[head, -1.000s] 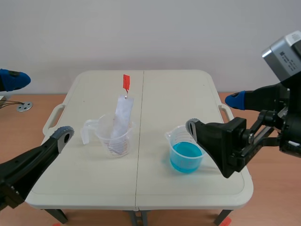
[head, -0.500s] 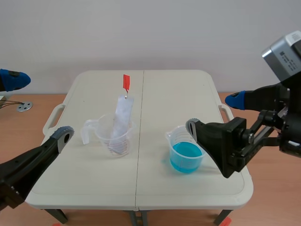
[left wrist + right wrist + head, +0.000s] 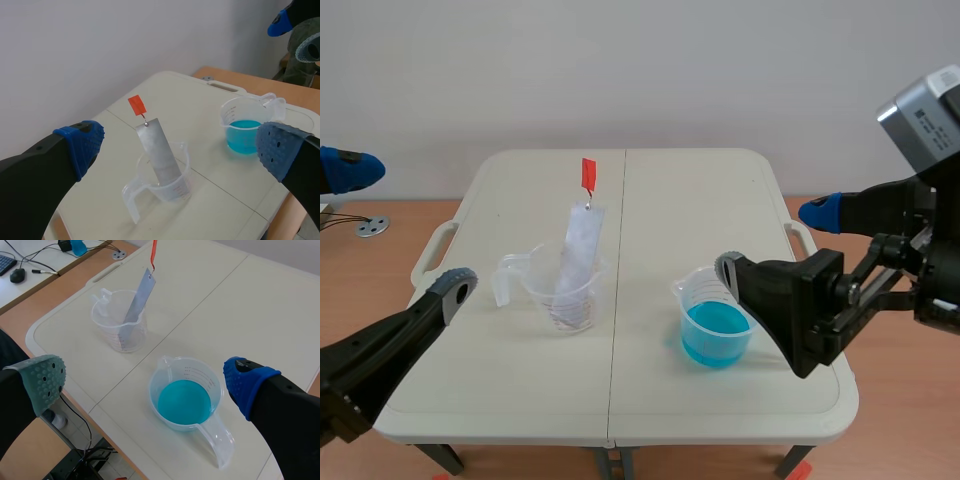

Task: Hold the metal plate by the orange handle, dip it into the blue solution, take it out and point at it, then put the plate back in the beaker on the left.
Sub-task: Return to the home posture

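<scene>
Step one, nothing grasped yet. Your left gripper (image 3: 180,149) and right gripper (image 3: 146,381) are both wide and empty. The plate (image 3: 159,155) leans in the beaker (image 3: 167,184) ahead of the left gripper, handle (image 3: 137,105) on top. Next, probably: pinch the handle and lift it clear.

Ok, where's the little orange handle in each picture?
Scene view: orange handle on top of the metal plate, on the table's left half.
Left wrist view: orange handle above the clear beaker holding the metal plate.
Right wrist view: orange handle beyond the clear beaker.
Shared landmark: the beaker of blue solution.
</scene>
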Controlling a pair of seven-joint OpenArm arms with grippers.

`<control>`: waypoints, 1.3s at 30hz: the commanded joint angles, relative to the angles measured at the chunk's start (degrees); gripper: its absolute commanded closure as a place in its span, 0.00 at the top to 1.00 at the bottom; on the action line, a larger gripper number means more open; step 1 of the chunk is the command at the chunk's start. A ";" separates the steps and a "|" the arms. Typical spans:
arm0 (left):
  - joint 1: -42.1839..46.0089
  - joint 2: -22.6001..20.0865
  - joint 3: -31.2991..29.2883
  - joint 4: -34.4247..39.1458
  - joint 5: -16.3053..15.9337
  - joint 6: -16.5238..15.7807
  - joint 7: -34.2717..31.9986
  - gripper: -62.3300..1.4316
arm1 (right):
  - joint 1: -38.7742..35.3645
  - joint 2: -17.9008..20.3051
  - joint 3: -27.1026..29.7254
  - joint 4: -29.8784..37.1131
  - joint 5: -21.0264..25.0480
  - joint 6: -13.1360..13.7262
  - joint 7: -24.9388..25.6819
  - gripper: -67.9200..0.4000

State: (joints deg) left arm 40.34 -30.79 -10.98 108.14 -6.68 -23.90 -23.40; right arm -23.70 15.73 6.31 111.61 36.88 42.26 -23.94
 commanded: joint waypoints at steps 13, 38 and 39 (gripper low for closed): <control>0.44 0.11 0.04 0.42 -0.76 0.13 -0.79 1.00 | 0.55 0.26 0.07 0.63 0.42 0.46 0.68 0.98; 0.44 0.11 0.04 0.42 -0.76 0.13 -0.79 1.00 | 0.55 0.26 0.07 0.63 -0.87 0.46 0.68 0.98; 0.44 0.11 0.04 0.42 -0.76 0.13 -0.79 1.00 | 0.55 0.26 0.07 0.63 -0.87 0.46 0.68 0.98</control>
